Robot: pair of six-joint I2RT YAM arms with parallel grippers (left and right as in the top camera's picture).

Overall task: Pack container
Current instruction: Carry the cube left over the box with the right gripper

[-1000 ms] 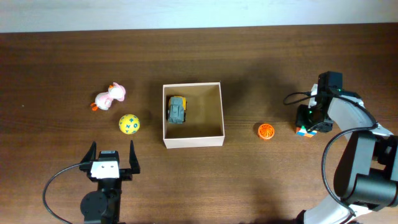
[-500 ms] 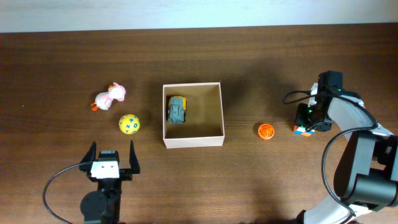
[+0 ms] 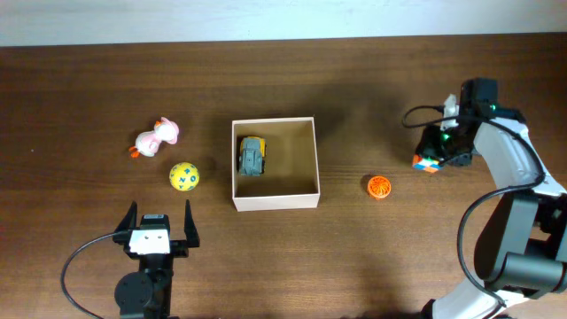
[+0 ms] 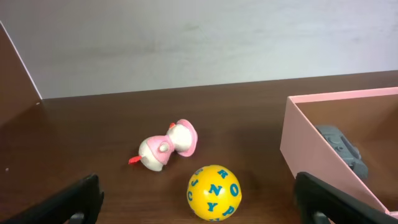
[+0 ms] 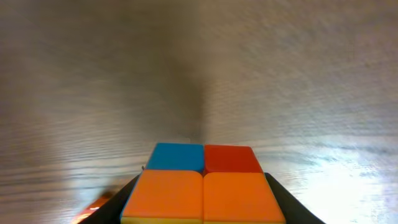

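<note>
Nearest the robot's side of the table (image 3: 71,275), the left gripper (image 3: 160,213) waits in front of the container (image 3: 275,201) and a bit to its left. Its fingers (image 4: 78,200) are wide apart and hold nothing, so it looks ready for a toy on that side.

A little farther in, the yellow ball (image 3: 184,176) with blue letters sits just left of the container. The orange ball (image 3: 378,187) sits on the container's right, near it but not touching. Both are probably waiting to be packed.

The container is in the middle of the table, open side up. A grey and yellow toy truck (image 3: 252,156) lies inside it, close to the left wall (so one toy is already packed).

Farther right of the container, past the orange ball, the right gripper (image 3: 436,156) is clamped on a small puzzle cube (image 3: 426,163). Its wrist camera shows the cube's orange, blue and red squares right between the fingers. The tight hold is likely so the cube can be carried to the container.

Farthest back, left of the container, a pink toy bird (image 3: 158,136) lies on its side.
</note>
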